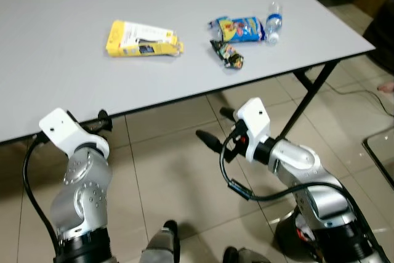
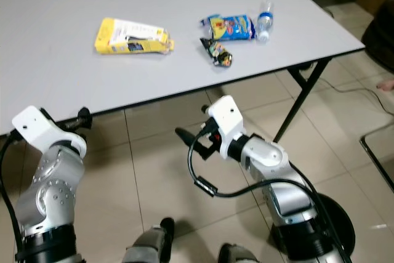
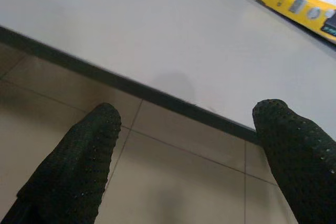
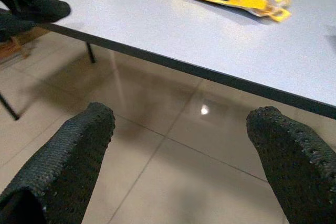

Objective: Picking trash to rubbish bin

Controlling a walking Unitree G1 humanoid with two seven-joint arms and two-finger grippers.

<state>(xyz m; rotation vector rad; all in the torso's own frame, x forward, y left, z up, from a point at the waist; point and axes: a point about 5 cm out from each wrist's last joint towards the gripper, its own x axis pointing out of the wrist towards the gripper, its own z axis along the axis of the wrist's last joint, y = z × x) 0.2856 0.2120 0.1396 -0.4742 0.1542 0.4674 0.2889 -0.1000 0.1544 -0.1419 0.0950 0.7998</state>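
Barely begun: yellow carton (image 1: 143,40), snack wrappers (image 1: 234,36), bottle (image 1: 274,22) untouched mid-worktop (image 1: 55,72); left hand (image 3: 184,161), right hand (image 4: 184,156) spread apart, empty, below near edge.

It looked like an office or meeting room: a large grey folding table (image 1: 61,84) on black metal legs (image 1: 308,100) stood over glossy beige floor tiles (image 1: 166,170), with a cable (image 1: 363,93) trailing nearby.
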